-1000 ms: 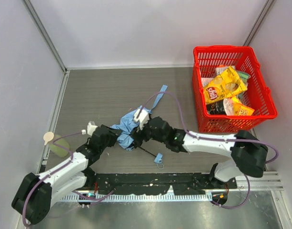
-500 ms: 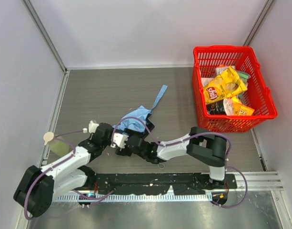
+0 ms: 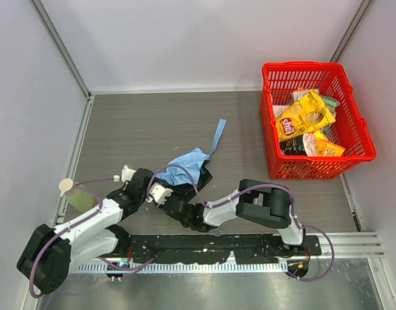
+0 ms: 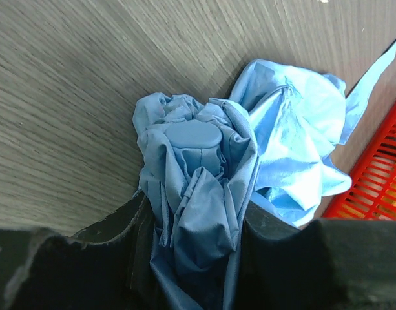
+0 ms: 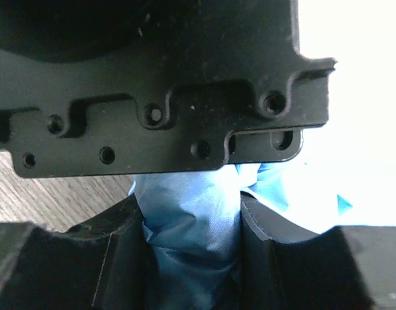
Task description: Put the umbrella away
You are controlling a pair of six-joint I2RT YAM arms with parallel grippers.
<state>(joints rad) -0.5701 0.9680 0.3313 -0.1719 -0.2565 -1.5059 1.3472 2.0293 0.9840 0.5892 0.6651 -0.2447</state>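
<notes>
The umbrella (image 3: 188, 164) is a crumpled light-blue bundle on the grey table, with a long strap (image 3: 218, 132) trailing away from me. Its near end is bunched up between my two grippers. In the left wrist view, my left gripper (image 4: 196, 236) is shut on the umbrella's (image 4: 196, 161) folded fabric. My left gripper (image 3: 148, 183) comes in from the left. My right gripper (image 3: 163, 191) comes in low from the right, right beside it. The right wrist view shows my right gripper (image 5: 192, 242) with the umbrella's (image 5: 191, 206) fabric filling the gap between both fingers. The left gripper's black body fills the top of that view.
A red basket (image 3: 317, 68) with snack bags (image 3: 304, 116) stands at the back right; its wall (image 4: 378, 177) also shows in the left wrist view. A green container with a beige top stands at the table's left edge. Grey walls enclose the table.
My right arm has swung left and down toward the left gripper, and its jaws have closed in on the fabric. The umbrella bundle has shifted slightly. The left gripper keeps its grip.
</notes>
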